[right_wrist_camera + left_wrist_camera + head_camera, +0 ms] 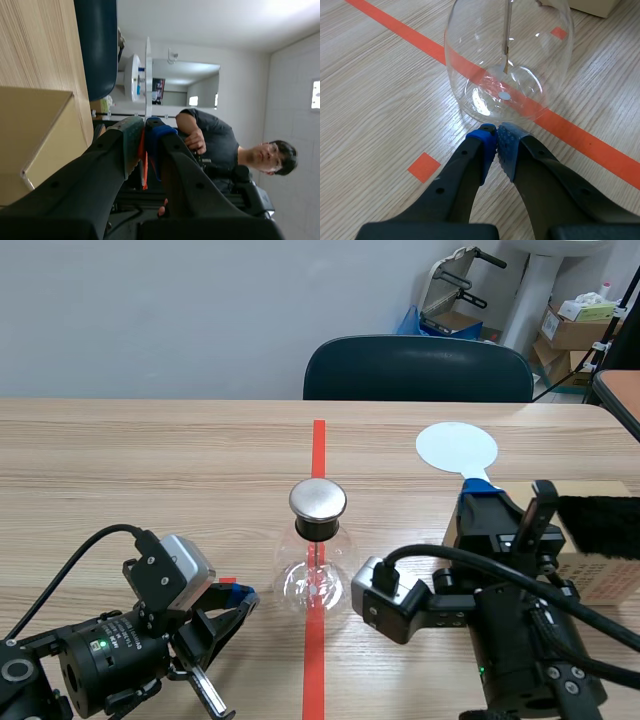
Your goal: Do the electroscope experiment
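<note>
Holding the white disc [456,447] clamped in my right fingers [131,145], right of the electroscope [316,578], probably to bring it to the metal cap [318,500]; left fingers [481,150] closed, empty.

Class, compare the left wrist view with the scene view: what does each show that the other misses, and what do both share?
Only the left wrist view: the left gripper with its dotted blue pads pressed together on nothing.
Only the scene view: the flask's metal cap, the white paddle gripped by the right gripper, and the dark chair.
Both: the flask standing on the orange tape line, with the left gripper beside it.
</note>
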Available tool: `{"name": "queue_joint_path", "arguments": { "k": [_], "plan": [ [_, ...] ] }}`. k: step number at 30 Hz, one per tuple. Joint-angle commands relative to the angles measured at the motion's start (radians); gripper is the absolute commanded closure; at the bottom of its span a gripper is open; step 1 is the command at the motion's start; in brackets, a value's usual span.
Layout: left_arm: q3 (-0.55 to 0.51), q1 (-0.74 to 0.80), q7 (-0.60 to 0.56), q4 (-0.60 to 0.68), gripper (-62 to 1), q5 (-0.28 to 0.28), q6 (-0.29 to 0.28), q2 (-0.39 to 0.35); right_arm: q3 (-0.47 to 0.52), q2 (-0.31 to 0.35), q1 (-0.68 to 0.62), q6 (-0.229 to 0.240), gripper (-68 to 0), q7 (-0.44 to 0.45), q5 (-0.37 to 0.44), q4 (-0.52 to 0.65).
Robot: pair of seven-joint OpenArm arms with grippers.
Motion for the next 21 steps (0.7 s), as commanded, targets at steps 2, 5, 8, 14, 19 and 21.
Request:
{"name": "queue_joint_path", "arguments": {
  "k": [2, 5, 8, 14, 19, 21],
  "plan": [
    [-0.008, -0.003, -0.018, 0.014, -5.3, -0.001, 0.001, 0.005, 0.002, 0.011, 0.010, -0.011, -0.8, -0.045, -0.001, 0.021],
    [-0.008, -0.003, -0.018, 0.014, -5.3, -0.001, 0.001, 0.005, 0.002, 0.011, 0.010, -0.011, -0.8, -0.092, -0.001, 0.021],
    [-0.008, -0.003, -0.017, 0.014, -5.3, -0.001, 0.001, 0.005, 0.002, 0.011, 0.010, -0.011, -0.8, -0.130, -0.001, 0.021],
    [-0.008, -0.003, -0.017, 0.014, -5.3, -0.001, 0.001, 0.005, 0.002, 0.011, 0.010, -0.011, -0.8, -0.172, -0.001, 0.021],
    [-0.008, -0.003, -0.018, 0.014, -5.3, -0.001, 0.001, 0.005, 0.002, 0.011, 0.010, -0.011, -0.8, -0.186, -0.001, 0.021],
    [-0.008, -0.003, -0.020, 0.014, -5.3, -0.001, 0.001, 0.005, 0.002, 0.011, 0.009, -0.011, -0.8, -0.186, -0.001, 0.021]
  ]
}}
